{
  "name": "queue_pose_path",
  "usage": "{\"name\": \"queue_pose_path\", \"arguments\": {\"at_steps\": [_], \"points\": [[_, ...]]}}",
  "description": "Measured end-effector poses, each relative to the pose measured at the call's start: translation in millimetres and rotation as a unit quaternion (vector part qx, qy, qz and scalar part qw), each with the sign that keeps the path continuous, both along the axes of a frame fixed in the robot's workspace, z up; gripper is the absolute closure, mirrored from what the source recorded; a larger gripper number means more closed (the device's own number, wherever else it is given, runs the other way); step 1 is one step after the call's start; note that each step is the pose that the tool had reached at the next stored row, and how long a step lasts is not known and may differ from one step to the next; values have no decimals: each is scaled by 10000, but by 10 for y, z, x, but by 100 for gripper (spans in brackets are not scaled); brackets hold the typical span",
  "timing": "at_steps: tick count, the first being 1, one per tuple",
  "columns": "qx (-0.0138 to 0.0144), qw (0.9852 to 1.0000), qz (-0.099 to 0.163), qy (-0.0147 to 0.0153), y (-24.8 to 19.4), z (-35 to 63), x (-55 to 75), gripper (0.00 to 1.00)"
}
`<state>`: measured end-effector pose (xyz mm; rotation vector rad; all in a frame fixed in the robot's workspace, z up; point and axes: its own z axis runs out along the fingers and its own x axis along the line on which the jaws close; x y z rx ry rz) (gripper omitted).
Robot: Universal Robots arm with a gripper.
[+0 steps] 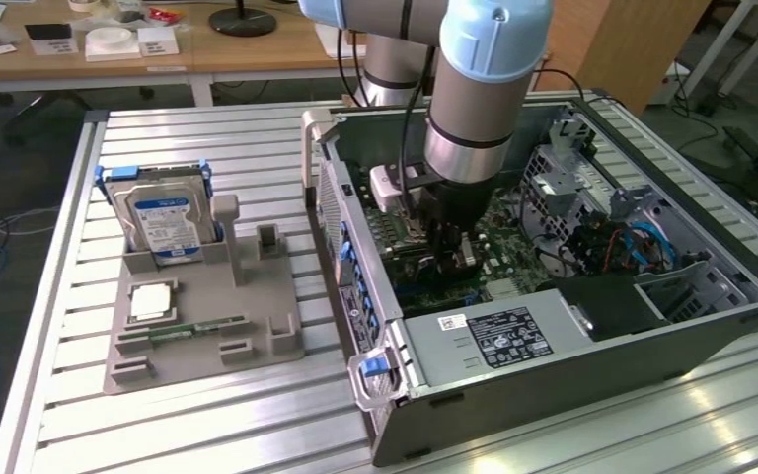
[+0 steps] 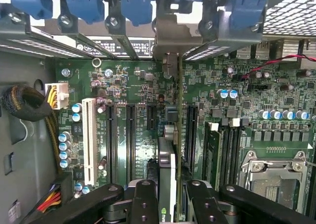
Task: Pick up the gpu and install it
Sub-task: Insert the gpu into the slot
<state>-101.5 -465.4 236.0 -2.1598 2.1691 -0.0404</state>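
A: Gripper [image 2: 167, 197] status?
B: Two fingers [image 2: 143, 201] clamped on one gpu [image 2: 168, 169], held edge-on above the motherboard [image 2: 237, 100] slots inside the computer case [image 1: 695, 326].
A: Fixture tray [image 1: 194, 336]?
B: One hard drive [image 1: 162, 222], upright.

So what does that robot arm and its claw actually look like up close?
The arm is a thick silver-grey tube with pale blue caps at its joints and a shiny metal band lower down. Black cables run along it. Below the band sits a black wrist section with a small white box on its side. The claw has black, rounded metal links fastened with bolts.
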Motion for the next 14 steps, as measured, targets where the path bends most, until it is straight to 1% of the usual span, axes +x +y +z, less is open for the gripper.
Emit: {"name": "queue_pose_path", "arguments": {"at_steps": [6,7,8,9,11,12,14], "points": [[1,10000,-1,-1,0,-1,-1,74],[6,10000,-2,2,2,-4,-3,74],[10,10000,-3,-3,2,-8,-3,73],[7,10000,-3,-4,2,-7,-2,67],[2,10000,-2,-1,0,-2,-2,67],[2,10000,-1,-1,0,-2,-2,60],[0,10000,-2,0,0,5,-2,60]]}}
